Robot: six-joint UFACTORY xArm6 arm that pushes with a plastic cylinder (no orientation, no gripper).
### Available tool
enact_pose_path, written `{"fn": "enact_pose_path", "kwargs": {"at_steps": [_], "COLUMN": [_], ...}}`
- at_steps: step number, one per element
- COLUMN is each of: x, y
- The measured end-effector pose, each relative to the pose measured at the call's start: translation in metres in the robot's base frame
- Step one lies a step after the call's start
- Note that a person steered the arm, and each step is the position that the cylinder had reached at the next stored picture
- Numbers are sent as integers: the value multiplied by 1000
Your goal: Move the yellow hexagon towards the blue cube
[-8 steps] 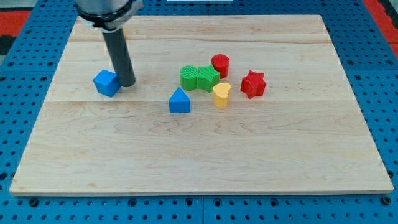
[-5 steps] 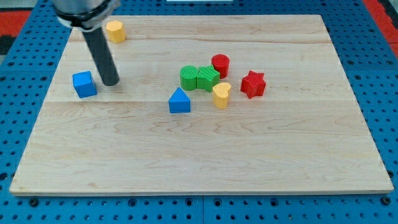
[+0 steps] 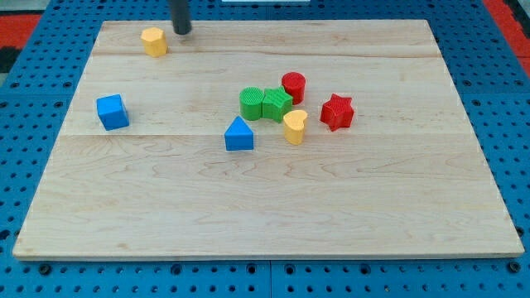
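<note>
1. My tip stands at the view's top edge of the worktop; only the lower end of the dark rod shows. The arm carries no jaws, so nothing is clenched, released or grasped.
2. The yellow hexagon lies just beside my tip, toward the view's left and slightly toward the view's bottom, with a narrow gap between them.
3. The blue cube sits well apart from my tip, toward the view's bottom and left; it is also clear of the yellow hexagon, below it and farther left.
4. The blue triangular block rests toward the view's bottom and right of my tip, alone, near the middle of the worktop.
5. A cluster lies farther to the view's right of my tip: the green round block touching the green star-like block, the red cylinder just above them, and the yellow heart just below.
6. The red star lies at the cluster's right, slightly apart, the block farthest from my tip.
</note>
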State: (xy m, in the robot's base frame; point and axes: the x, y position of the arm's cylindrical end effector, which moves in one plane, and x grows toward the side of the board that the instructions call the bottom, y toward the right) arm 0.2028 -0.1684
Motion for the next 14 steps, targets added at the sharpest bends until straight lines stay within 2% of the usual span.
{"fn": "enact_pose_path", "kwargs": {"at_steps": [1,2,3,4,8,12,14], "x": [15,35,20,23,106,117,107], "y": [-35,-36,-30,-17,28,-18,-7]}}
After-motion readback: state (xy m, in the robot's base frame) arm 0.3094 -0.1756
